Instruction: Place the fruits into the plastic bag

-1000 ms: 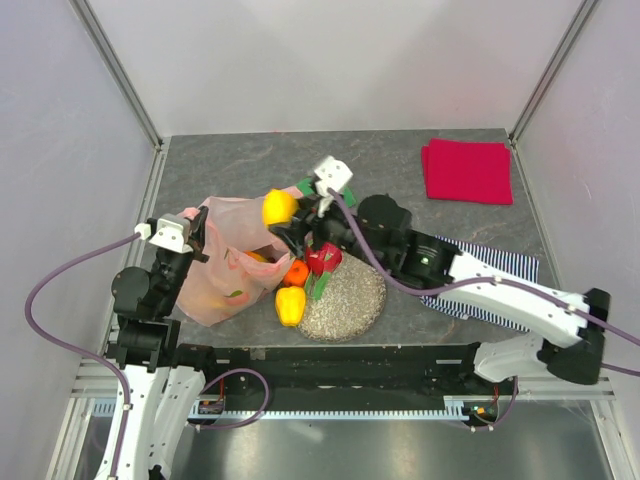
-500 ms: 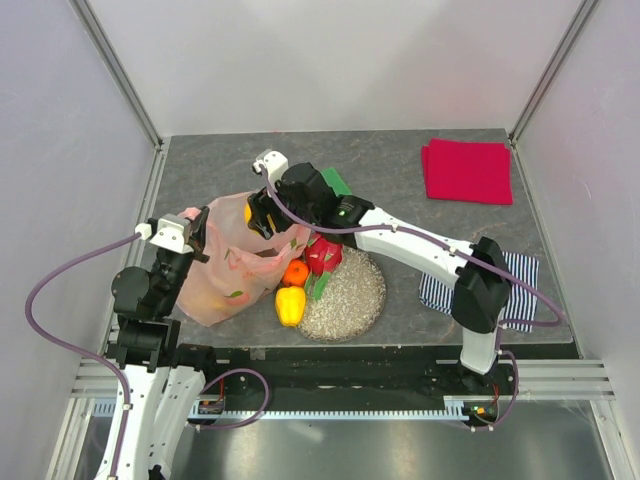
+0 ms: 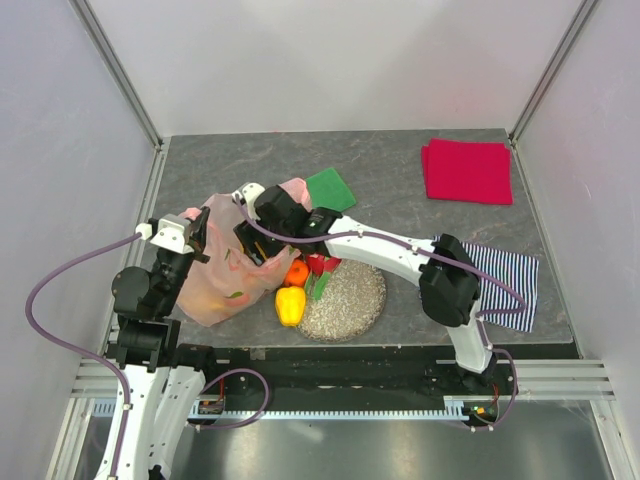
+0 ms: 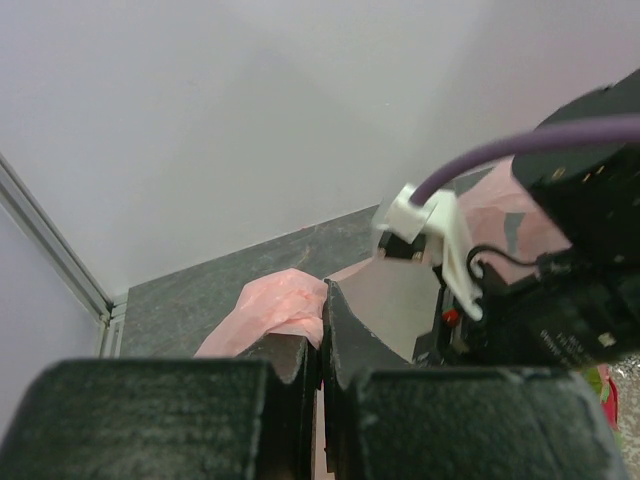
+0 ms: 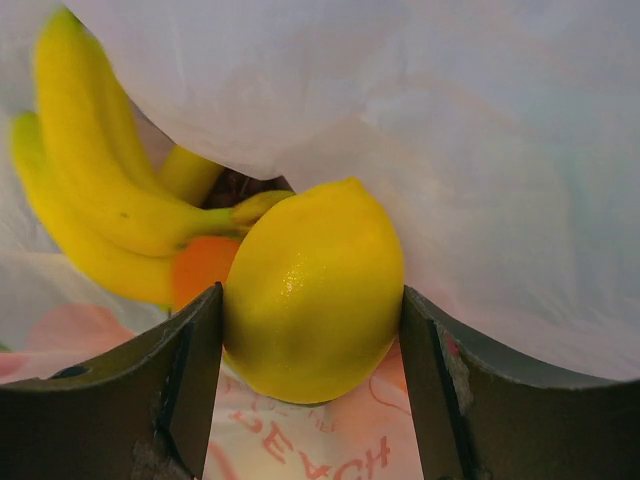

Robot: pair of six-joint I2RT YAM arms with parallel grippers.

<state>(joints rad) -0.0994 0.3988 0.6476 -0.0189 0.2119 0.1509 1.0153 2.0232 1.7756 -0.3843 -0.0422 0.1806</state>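
Observation:
The pale pink plastic bag (image 3: 222, 275) lies at the left, its mouth facing right. My left gripper (image 3: 197, 235) is shut on the bag's upper edge and holds it up; in the left wrist view the pink film (image 4: 275, 308) is pinched at the gripper (image 4: 322, 335). My right gripper (image 3: 252, 243) reaches into the bag's mouth, shut on a yellow lemon (image 5: 312, 285). Inside the bag lie a yellow banana bunch (image 5: 95, 195) and an orange piece (image 5: 200, 265). An orange fruit (image 3: 296, 272), a red piece (image 3: 322, 264) and a yellow pepper (image 3: 290, 305) sit by the speckled plate (image 3: 355, 300).
A flat green cloth (image 3: 331, 189) lies behind the bag. A red folded cloth (image 3: 467, 172) is at the back right. A striped cloth (image 3: 508, 272) lies under the right arm. Cage posts and walls stand close on both sides.
My right arm has come down with the yellow lemon, from above the bag's mouth into it. My left gripper has kept its hold on the bag's edge.

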